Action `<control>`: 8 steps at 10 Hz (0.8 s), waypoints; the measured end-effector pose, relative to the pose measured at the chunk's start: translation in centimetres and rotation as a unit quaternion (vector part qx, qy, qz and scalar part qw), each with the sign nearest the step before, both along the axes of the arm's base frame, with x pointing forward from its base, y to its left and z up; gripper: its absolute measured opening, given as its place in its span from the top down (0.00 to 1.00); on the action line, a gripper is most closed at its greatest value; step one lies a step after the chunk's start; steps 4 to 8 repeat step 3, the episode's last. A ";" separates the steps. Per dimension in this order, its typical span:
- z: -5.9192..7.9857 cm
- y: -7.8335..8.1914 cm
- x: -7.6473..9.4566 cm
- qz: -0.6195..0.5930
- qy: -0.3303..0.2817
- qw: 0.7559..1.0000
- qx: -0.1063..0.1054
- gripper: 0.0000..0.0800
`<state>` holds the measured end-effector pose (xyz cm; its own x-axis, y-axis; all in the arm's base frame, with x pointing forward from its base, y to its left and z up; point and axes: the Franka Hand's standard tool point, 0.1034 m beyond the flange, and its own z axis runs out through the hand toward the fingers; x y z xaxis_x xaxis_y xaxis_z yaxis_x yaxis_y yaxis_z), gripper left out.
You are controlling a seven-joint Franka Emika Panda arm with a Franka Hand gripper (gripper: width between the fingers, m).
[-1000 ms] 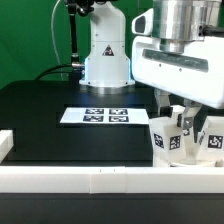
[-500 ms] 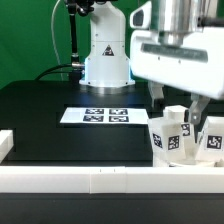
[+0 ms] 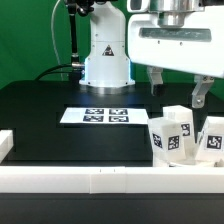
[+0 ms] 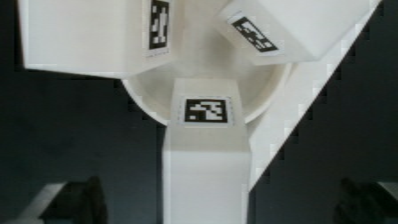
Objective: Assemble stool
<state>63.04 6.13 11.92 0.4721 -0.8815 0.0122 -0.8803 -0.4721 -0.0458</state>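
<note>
The white stool parts stand clustered at the exterior view's right, against the rail. One tagged leg [image 3: 168,134] is in front and another tagged leg [image 3: 214,141] is at the frame's edge. My gripper [image 3: 178,88] hangs open and empty above them. In the wrist view a long leg [image 4: 210,165] with a square tag runs between my dark fingertips [image 4: 71,200], which stand well apart from it. Two more tagged legs [image 4: 107,40] [image 4: 267,35] lie beyond it. A curved white rim of the seat disc [image 4: 270,100] shows beside the long leg.
The long white rail wall [image 3: 100,181] runs along the front of the black table. The marker board [image 3: 100,116] lies flat mid-table. The robot base [image 3: 105,55] stands at the back, before a green backdrop.
My gripper has risen straight up from around the stool parts, with its fingers still apart. The legs have stayed in place.
</note>
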 end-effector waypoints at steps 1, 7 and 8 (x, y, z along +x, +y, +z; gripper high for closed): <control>0.0 0.0 0.0 0.000 0.000 1.000 0.000 0.19; 0.0 0.0 0.0 0.000 0.000 1.000 0.000 0.19; 0.0 0.0 0.0 0.000 0.000 1.000 0.000 0.19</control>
